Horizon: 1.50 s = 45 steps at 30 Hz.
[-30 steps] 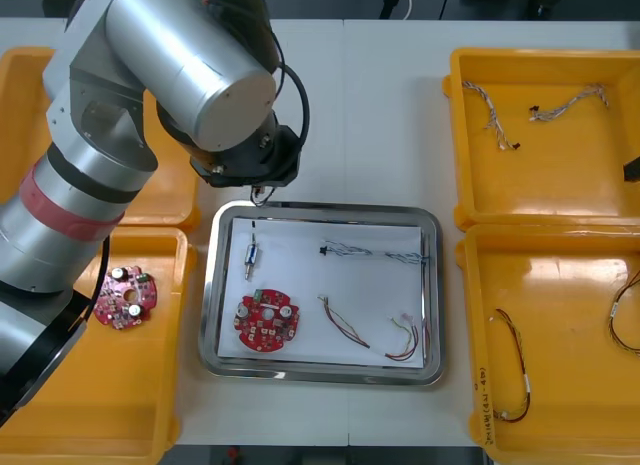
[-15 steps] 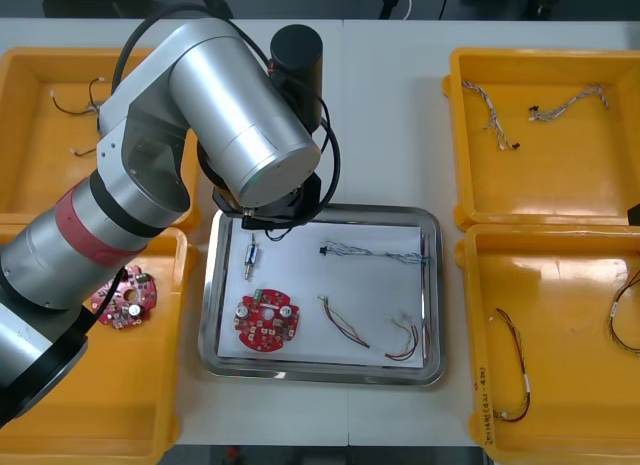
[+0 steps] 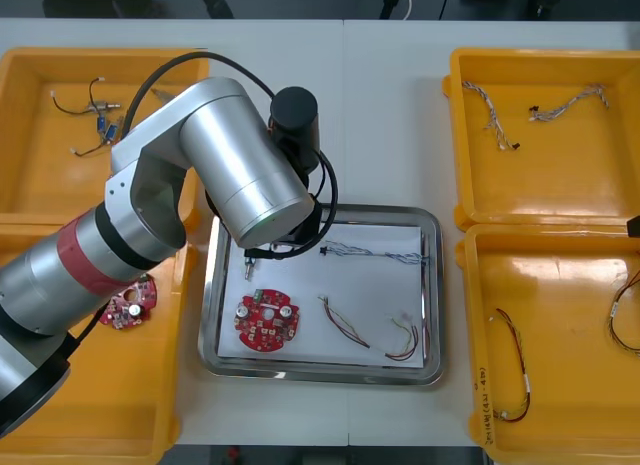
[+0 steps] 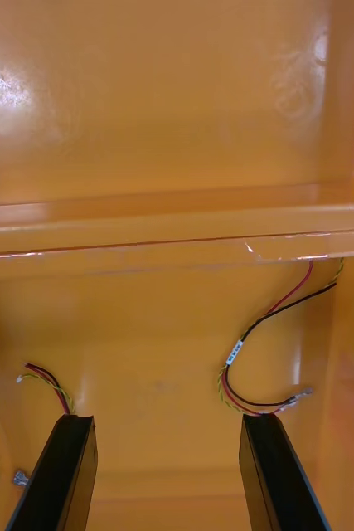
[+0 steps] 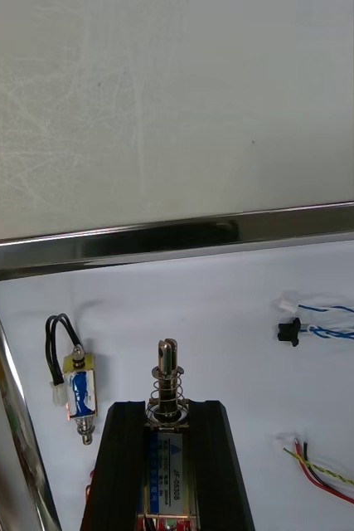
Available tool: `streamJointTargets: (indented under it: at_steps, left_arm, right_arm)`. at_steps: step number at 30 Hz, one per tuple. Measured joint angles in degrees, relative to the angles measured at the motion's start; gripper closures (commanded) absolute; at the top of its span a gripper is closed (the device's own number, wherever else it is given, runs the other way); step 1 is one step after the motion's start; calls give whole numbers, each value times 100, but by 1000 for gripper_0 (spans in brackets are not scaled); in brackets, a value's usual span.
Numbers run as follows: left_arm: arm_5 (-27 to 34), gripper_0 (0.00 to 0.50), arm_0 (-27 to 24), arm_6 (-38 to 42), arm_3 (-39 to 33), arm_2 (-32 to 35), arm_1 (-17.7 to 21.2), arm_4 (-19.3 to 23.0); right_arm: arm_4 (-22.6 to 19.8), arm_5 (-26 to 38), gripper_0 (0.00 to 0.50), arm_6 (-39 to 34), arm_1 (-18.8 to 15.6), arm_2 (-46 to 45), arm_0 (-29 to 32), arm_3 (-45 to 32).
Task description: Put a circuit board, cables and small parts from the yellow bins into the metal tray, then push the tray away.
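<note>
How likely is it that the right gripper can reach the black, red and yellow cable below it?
Probably yes: the open right gripper hangs over the yellow bin, and the black, red and yellow cable lies uncovered just ahead of it. The left gripper holds a small metal part over the metal tray.

The worktop point(image 3: 380, 105) was seen steeply from above by the front camera. The left wrist camera was held close over the 11 o'clock corner of the metal tray point(image 5: 185, 236), behind the left end effector point(image 5: 170, 411) clamped on a small metal part point(image 5: 168, 373); the blue and white cable point(image 5: 326, 332) was shared with the front view. The right wrist camera was held high over the 4 o'clock yellow bin point(image 4: 168, 323), its labelled cable point(image 4: 235, 353) shared likewise.
</note>
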Motion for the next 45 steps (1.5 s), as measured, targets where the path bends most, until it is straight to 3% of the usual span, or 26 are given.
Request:
streamJointTargets:
  at_steps: [10, 21, 22, 23, 24, 25, 26, 27, 45]
  left_arm:
    - [-787, 500, 78, 0, 643, -403, 73, -180]
    - [-906, 488, 78, 1, 703, -590, 75, -201]
    - [-917, 473, 79, 1, 703, -608, 75, -210]
    - [-926, 398, 79, 2, 703, -625, 76, -216]
    - [-929, 272, 79, 2, 703, -641, 76, -218]
    - [-931, 208, 79, 3, 703, -652, 77, -219]
    - [-933, 95, 80, 3, 703, -659, 77, -219]
    - [-940, 17, 81, 3, 703, -665, 77, -219]
    - [-992, 0, 110, 29, 689, -643, 129, -227]
  right_arm:
    - [9, 0, 0, -125, 112, -9, 43, -99]
    - [62, 0, 0, -125, 228, -9, 50, -198]
    - [62, 0, 0, -125, 229, -9, 50, -201]
    - [62, 0, 0, -125, 229, -9, 50, -202]
    - [62, 0, 0, -125, 229, -9, 51, -202]
    - [62, 0, 0, -125, 229, -9, 51, -203]
    - [62, 0, 0, -125, 229, -9, 51, -203]
    - [62, 0, 0, -125, 229, -9, 51, -203]
    - [61, 0, 0, -125, 230, -9, 52, -223]
